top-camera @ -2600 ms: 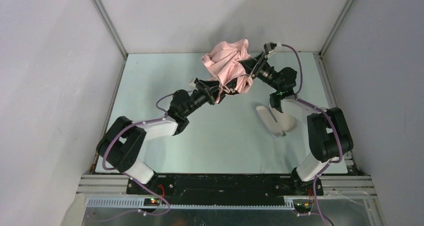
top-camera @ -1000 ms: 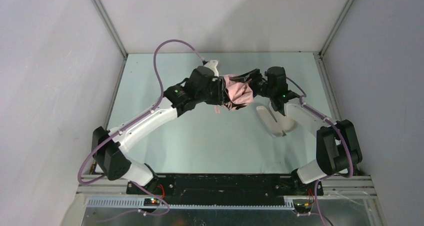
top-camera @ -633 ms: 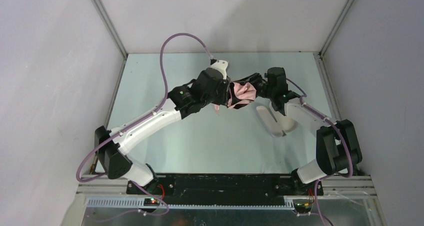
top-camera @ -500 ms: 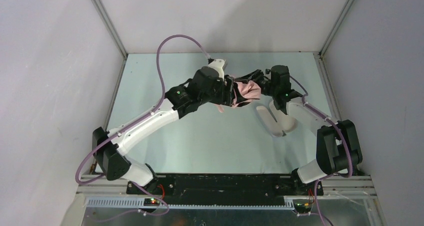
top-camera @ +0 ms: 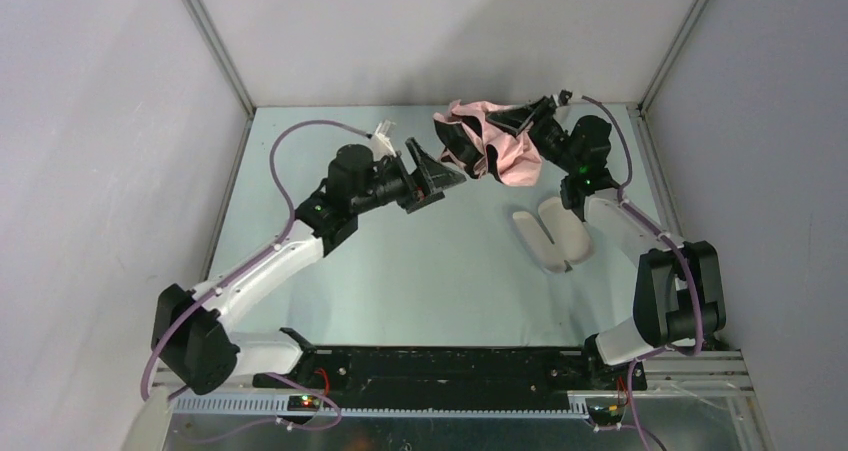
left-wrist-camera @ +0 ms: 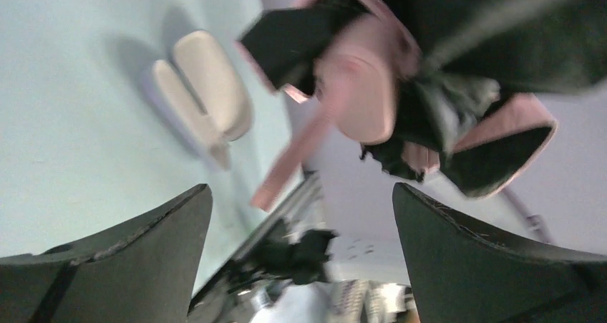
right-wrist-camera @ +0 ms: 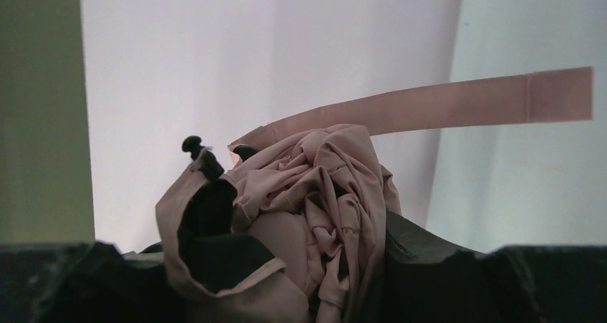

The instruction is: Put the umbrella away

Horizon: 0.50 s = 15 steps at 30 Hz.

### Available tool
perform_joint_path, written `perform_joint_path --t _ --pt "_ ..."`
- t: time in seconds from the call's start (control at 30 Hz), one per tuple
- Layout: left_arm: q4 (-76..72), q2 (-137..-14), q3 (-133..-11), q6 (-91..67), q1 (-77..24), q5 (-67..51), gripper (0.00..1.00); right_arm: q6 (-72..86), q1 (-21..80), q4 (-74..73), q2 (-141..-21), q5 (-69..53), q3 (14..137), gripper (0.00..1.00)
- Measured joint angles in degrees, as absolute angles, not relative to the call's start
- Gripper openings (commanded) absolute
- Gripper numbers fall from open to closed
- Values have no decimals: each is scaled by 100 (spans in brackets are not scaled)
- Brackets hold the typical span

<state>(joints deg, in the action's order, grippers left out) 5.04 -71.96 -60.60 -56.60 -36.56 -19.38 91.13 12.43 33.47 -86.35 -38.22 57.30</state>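
The umbrella [top-camera: 497, 143] is a crumpled pale pink bundle with black underside, held up over the back of the table. My right gripper [top-camera: 527, 121] is shut on it; in the right wrist view the folded fabric [right-wrist-camera: 322, 187] fills the space between the dark fingers [right-wrist-camera: 422, 260], and its pink strap [right-wrist-camera: 444, 104] sticks out to the right. My left gripper [top-camera: 440, 171] stands wide open just left of the umbrella, apart from it. In the left wrist view the umbrella [left-wrist-camera: 372, 87] hangs beyond the open gripper [left-wrist-camera: 300, 188], which holds nothing.
A pale oblong hard case [top-camera: 552, 236] lies on the green tabletop [top-camera: 440, 281] at the right, below the right wrist; the left wrist view also shows the case [left-wrist-camera: 204, 94]. Grey walls close in the back and both sides.
My left gripper has opened and let go of the umbrella. My right gripper has carried the umbrella toward the back right.
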Motion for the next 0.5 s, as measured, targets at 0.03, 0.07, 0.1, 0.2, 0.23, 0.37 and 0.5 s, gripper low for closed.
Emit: perform_joint_path --t 0.03,0.07,0.1,0.2,0.23,0.37,0.5 --pt "-123 -7216 -5771 -6141 -3559 -2115 100 9109 1258 3559 -8637 -3813 5745 0" --pt "-480 -7242 -5603 -6469 -3509 -2174 100 9105 1271 3732 -8639 -3811 5760 0" --pt "-904 -7282 -5404 -6845 -3465 -2220 100 9105 1291 3913 -8643 -3811 5774 0" --pt "-1612 -7367 -5151 -7612 -3459 -2241 100 9133 1306 4364 -8694 -3813 5808 0" --pt "-1809 -7384 -5142 -7815 -3459 -2255 100 9172 1306 4534 -8729 -3822 5824 0" --pt "-2477 -7402 -5144 -8254 -3463 -2276 99 9282 1271 4783 -8788 -3874 5833 0" --pt "-2674 -7481 -5203 -8359 -3463 -2281 100 9292 1260 4812 -8785 -4047 5833 0"
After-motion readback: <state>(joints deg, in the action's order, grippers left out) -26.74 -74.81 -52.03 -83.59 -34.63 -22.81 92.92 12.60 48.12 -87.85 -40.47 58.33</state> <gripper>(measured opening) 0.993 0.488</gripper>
